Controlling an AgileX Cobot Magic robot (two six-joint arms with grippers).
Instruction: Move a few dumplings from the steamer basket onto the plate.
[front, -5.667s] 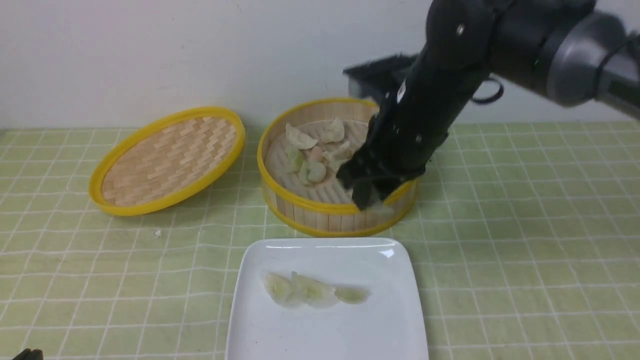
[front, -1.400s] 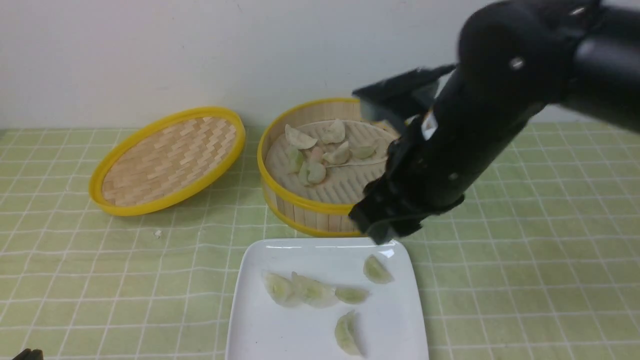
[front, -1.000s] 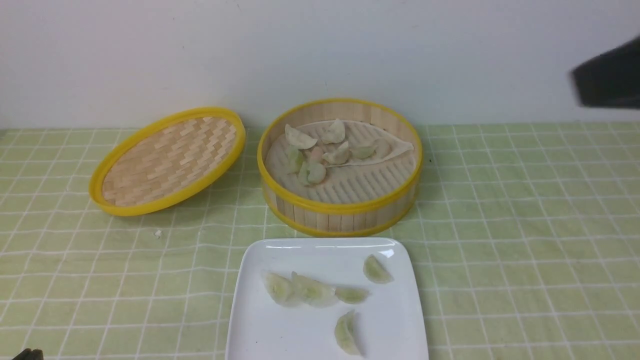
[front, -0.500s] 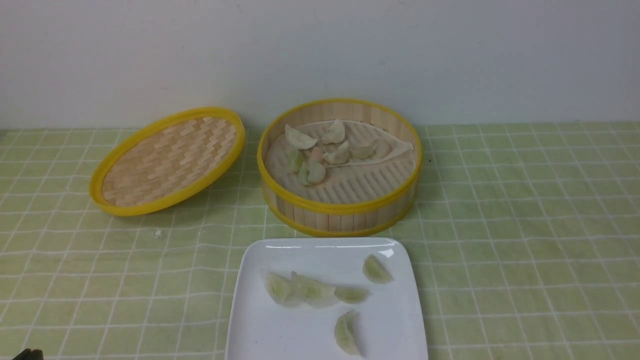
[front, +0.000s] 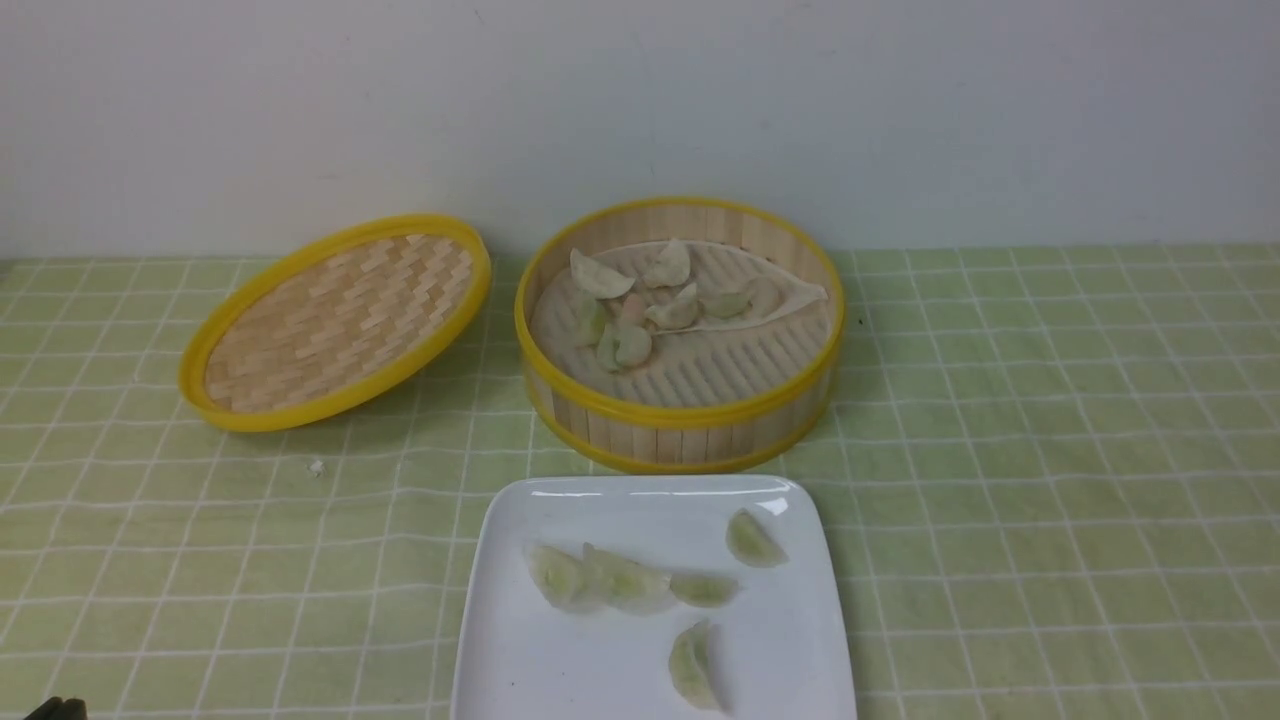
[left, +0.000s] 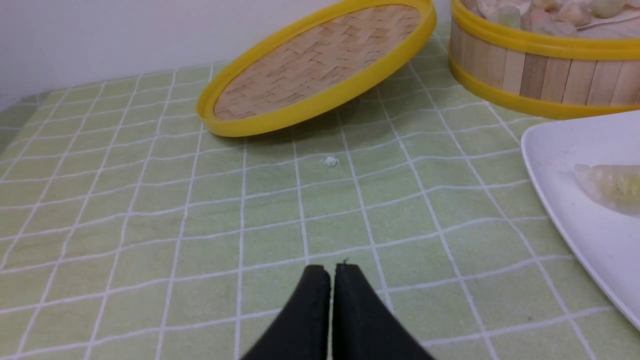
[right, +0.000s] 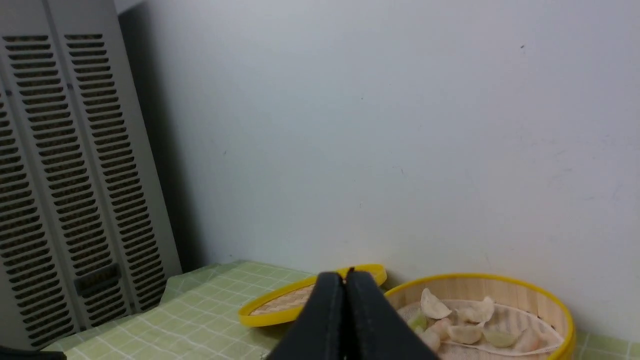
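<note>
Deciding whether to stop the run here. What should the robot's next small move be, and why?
Probably none: stay parked. Five dumplings lie on the plate, which seems a few, and the left gripper and right gripper are shut, empty and away from the steamer basket.

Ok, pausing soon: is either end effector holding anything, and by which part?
Nothing: left end effector and right end effector are shut, empty.

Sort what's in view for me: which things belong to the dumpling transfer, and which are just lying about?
Job: pale crescent dumplings; deep round bamboo steamer basket; white rectangular plate.
Lying about: shallow woven yellow-rimmed lid; small white crumb; grey louvred cabinet.
</note>
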